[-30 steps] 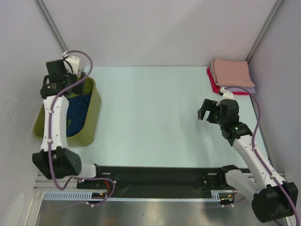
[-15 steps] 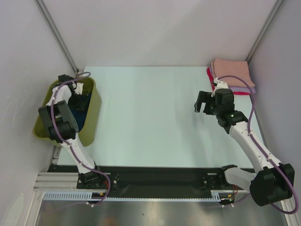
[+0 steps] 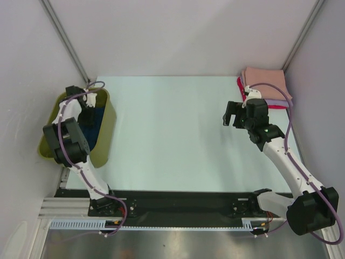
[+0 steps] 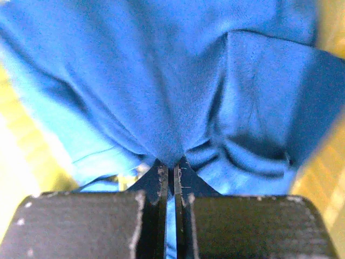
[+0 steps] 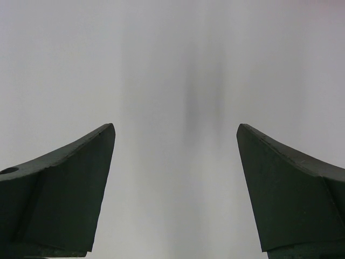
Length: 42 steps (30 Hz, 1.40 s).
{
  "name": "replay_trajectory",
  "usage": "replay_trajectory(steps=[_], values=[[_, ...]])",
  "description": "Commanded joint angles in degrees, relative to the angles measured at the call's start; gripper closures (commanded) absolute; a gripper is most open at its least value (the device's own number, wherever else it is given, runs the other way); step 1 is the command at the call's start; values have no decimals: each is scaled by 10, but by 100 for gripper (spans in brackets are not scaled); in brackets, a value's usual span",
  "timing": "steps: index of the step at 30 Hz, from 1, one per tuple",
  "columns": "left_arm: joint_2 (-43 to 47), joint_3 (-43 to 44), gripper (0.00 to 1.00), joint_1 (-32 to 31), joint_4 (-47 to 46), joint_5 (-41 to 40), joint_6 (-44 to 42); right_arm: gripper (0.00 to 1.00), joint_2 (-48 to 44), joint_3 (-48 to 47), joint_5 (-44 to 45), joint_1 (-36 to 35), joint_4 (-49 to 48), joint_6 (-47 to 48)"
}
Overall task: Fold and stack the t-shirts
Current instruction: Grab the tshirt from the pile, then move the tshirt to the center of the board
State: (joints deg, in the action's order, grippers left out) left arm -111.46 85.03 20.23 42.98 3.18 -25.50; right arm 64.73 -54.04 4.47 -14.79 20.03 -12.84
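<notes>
The left claw (image 4: 173,168) is pinched tight on a raised fold of the blue t-shirt (image 4: 178,91). The shirt lies crumpled inside the olive-green basket (image 3: 111,128), its cloth spreading ahead of the tips and to both sides. The right claw (image 3: 233,114) hangs with its jaws spread wide and nothing between them, over the table (image 3: 172,135) well to the right of the basket. Farther right of the basket, at the back, sits the stack of folded t-shirts (image 3: 265,82), peach on top.

Left arm (image 3: 87,174) and right arm (image 3: 285,159): white links, chunky black joints, purple cables running along them, matte black fingers (image 5: 64,189), right's got a green light.
</notes>
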Motion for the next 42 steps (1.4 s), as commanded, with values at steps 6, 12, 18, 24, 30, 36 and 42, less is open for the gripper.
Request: replay_trajectory(steps=[6, 12, 18, 24, 30, 36, 42], values=[[230, 91, 100, -2, -16, 48, 21, 0, -10, -31, 6, -4, -4, 11], [317, 199, 100, -26, 34, 167, 41, 0, -14, -38, -5, -4, -12, 5], [373, 340, 99, -228, 128, 281, -13, 0, -16, -75, -35, -4, -17, -21], [346, 424, 100, -389, 196, 388, -9, 0, -35, -103, -57, -3, -19, -36], [348, 246, 99, -406, 128, 390, -16, 0, -62, -98, -22, 0, -3, -35], [305, 46, 87, -394, -7, 287, -23, 0, -59, -84, -20, 3, 29, -28], [123, 94, 40, -327, -48, 148, 60, 0, -28, -83, -31, -15, 68, -28]])
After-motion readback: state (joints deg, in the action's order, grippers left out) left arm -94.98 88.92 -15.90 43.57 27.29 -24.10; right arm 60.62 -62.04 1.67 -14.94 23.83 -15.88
